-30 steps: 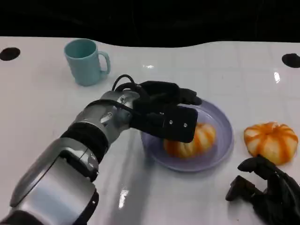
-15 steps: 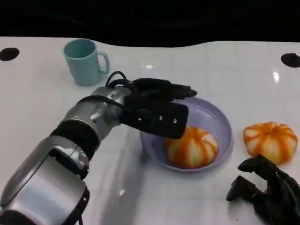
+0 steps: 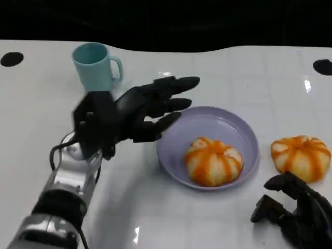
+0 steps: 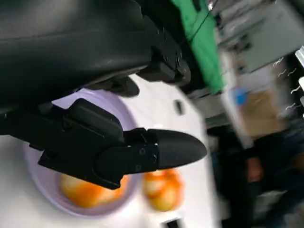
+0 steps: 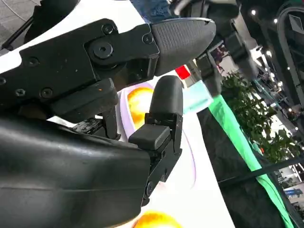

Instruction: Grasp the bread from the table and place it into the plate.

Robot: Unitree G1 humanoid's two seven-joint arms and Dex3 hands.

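1. Two breads on my screen. One orange-striped bread (image 3: 213,161) sits inside the purple plate (image 3: 179,130); the second bread (image 3: 300,157) is on the white table (image 3: 46,114), just past the plate's rim.
2. My left hand (image 3: 136,111) is raised above the table with its fingers (image 3: 176,83) spread wide, holding nothing. The tips point toward the plate and reach over its near rim; the plated bread is beyond and below them, not touching.
3. Left wrist view backs that up: the fingers (image 4: 168,149) stretch out over the plate (image 4: 39,178) with nothing between them, the plated bread (image 4: 80,192) under them and the second bread (image 4: 162,190) further out off the plate. Background there is blurry, so I can't read much.
4. My right hand (image 3: 298,215) is low at the table edge, with the second bread just beyond its fingertips and apart from them. Its fingers look partly curled and nothing is in them, but I honestly can't tell how far apart they are.
5. Right wrist view shows its fingers (image 5: 178,33) sticking out, with the plate (image 5: 187,156) and its bread (image 5: 138,104) past them.
6. A teal mug (image 3: 95,65) stands upright on the far side of my left hand, well apart from the plate.
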